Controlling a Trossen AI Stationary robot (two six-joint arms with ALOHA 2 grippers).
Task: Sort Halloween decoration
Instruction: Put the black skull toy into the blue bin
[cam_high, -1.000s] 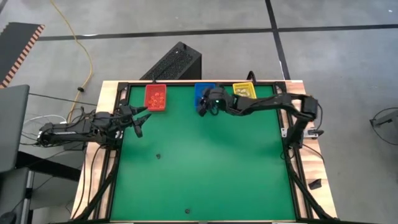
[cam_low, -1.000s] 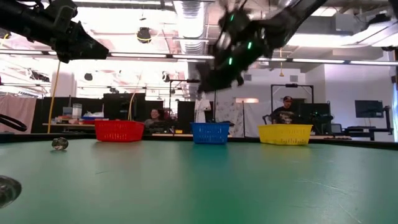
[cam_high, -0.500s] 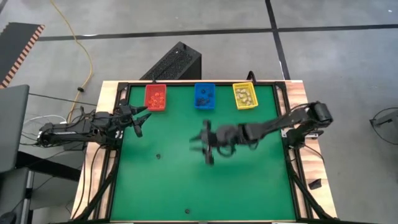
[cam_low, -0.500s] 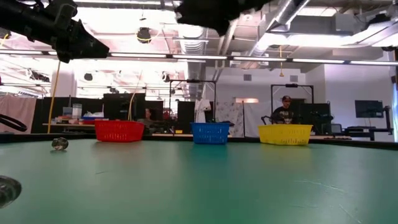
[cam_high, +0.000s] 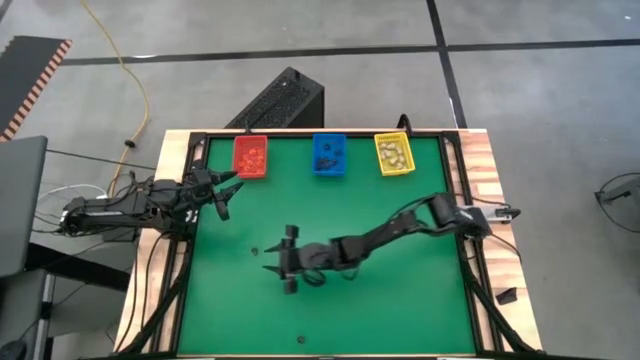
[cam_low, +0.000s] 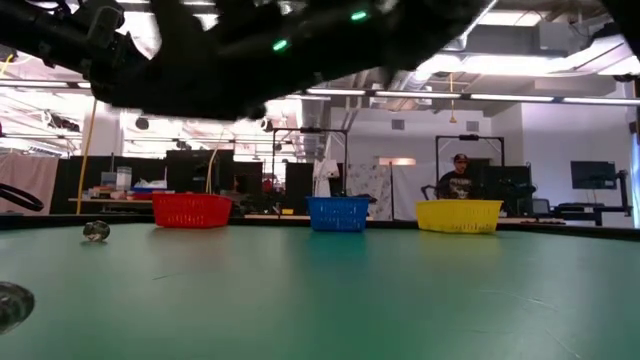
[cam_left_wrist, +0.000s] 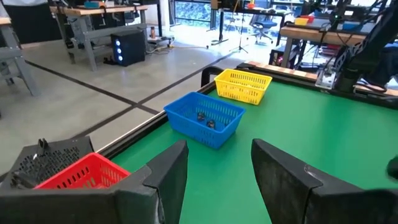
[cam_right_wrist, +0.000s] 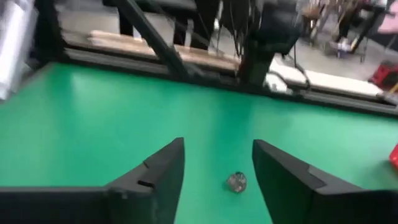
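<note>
From above, we watched the right gripper (cam_high: 283, 262) stretched over mid-table, fingers spread and empty, beside a dark trinket (cam_high: 254, 251). The left gripper (cam_high: 226, 193) hung parted near the red bin (cam_high: 250, 156). At table level, a small trinket (cam_low: 96, 231) sat on the green table (cam_low: 400, 300). The right wrist showed a roundish trinket (cam_right_wrist: 236, 182) ahead between splayed fingers (cam_right_wrist: 155, 171); we couldn't tell its long axis.

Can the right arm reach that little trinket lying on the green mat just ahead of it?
Probably yes: the right gripper has open jaws, points at the trinket, and only bare green mat lies between them.
</note>
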